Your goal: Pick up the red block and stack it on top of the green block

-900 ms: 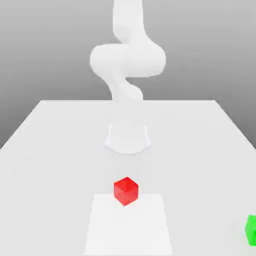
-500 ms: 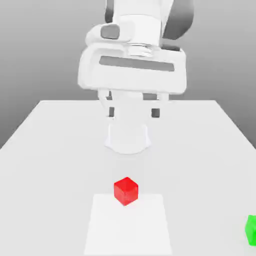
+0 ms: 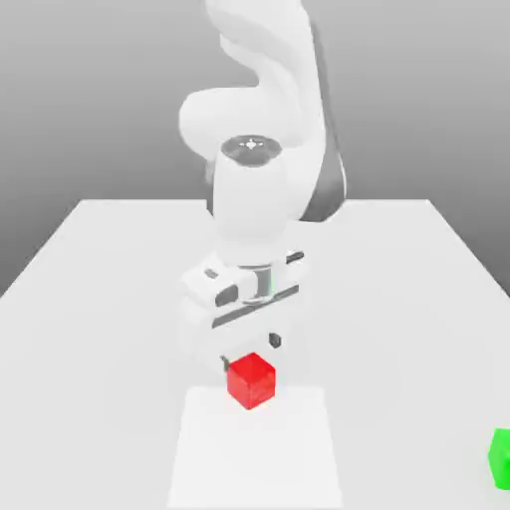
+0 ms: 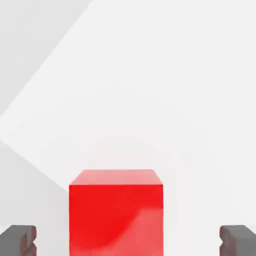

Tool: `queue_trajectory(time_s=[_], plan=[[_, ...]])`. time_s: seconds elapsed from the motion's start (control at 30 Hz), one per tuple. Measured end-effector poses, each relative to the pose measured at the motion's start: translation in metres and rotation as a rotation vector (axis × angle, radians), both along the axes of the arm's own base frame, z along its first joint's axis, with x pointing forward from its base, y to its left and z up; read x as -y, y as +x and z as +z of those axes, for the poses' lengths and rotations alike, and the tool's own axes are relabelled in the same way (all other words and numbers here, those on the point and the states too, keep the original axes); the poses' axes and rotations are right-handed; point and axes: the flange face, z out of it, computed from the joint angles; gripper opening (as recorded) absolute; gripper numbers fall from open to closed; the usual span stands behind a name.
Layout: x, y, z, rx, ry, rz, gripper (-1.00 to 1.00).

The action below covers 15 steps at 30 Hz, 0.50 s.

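**Open gripper poised over red block**

Gripper (image 3: pixel 250 351) hangs low, just above the red block (image 3: pixel 251 380), fingers (image 4: pixel 18 239) spread wide, one either side, not touching it. Block sits on the white table (image 3: pixel 100 299) at the far edge of a paler square patch (image 3: pixel 255 448). Green block (image 3: pixel 501 458) well apart, at the exterior view's right edge.

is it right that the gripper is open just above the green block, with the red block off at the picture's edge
No, the colours are swapped. In the hand view the open gripper straddles the red block. The exterior view shows the green block off at the picture's edge, on that view's right.
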Motion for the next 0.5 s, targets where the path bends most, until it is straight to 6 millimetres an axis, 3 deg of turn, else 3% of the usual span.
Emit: queue_trajectory(time_s=[0.3,0.33,0.5], plan=[[0.0,-0.006,-0.037,-0.003,0.008,0.002,0.0],[0.0,-0.007,-0.041,-0.004,0.01,0.003,-1.0],[0.0,-0.007,-0.041,-0.006,0.01,0.003,-1.0]])
